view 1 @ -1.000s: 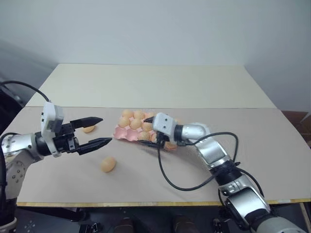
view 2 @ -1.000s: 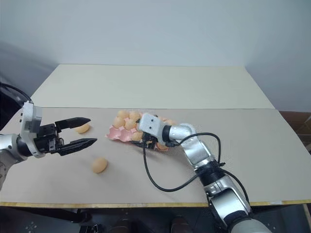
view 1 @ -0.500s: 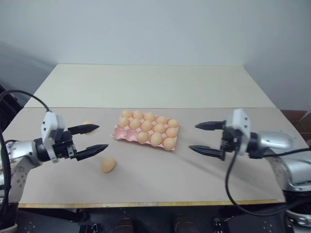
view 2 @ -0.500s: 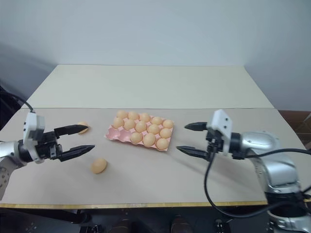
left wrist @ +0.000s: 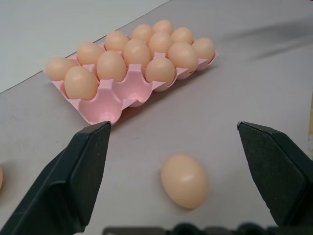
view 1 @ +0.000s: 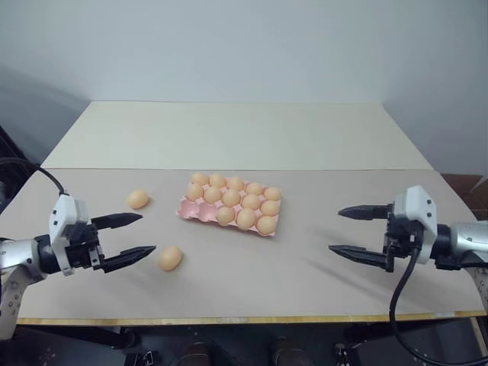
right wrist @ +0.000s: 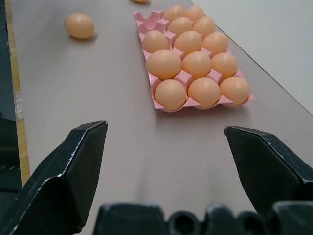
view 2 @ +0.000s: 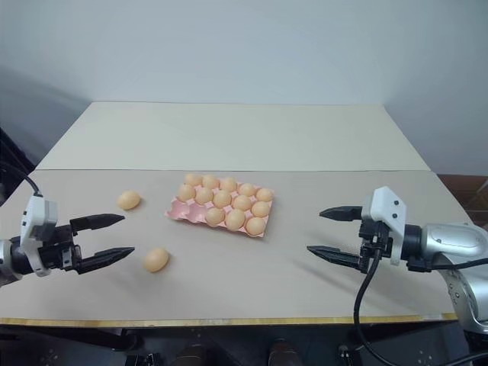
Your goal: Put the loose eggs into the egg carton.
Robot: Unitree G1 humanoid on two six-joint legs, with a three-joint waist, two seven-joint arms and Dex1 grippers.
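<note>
My left fingers (view 1: pixel 130 238) are spread wide apart and hold nothing. They hang over the near left part of the surface (view 1: pixel 305 282) and point toward the middle. My right fingers (view 1: pixel 357 231) are also wide apart and empty, over the near right part, and they point toward the left, to the carton.

Nearest to me lies one loose egg (view 1: pixel 170 258). It rests on the surface just beside the tip of my lower left finger, not touching it. In my left wrist view this egg (left wrist: pixel 185 180) sits between my two fingers, a little in front of them.

Farther, in the middle of the surface, is the pink carton (view 1: pixel 188 210). It lies flat and a bit turned. Most cups have an egg in them. The two cups at its near left end are free; I see them in the left wrist view (left wrist: pixel 102 103). My right fingers are well apart from the carton.

A second loose egg (view 1: pixel 137 199) lies on the surface to the left of the carton, beyond my left fingers and apart from both.

Behind the carton a seam crosses the surface, and the far part is a paler board (view 1: pixel 229 133).
</note>
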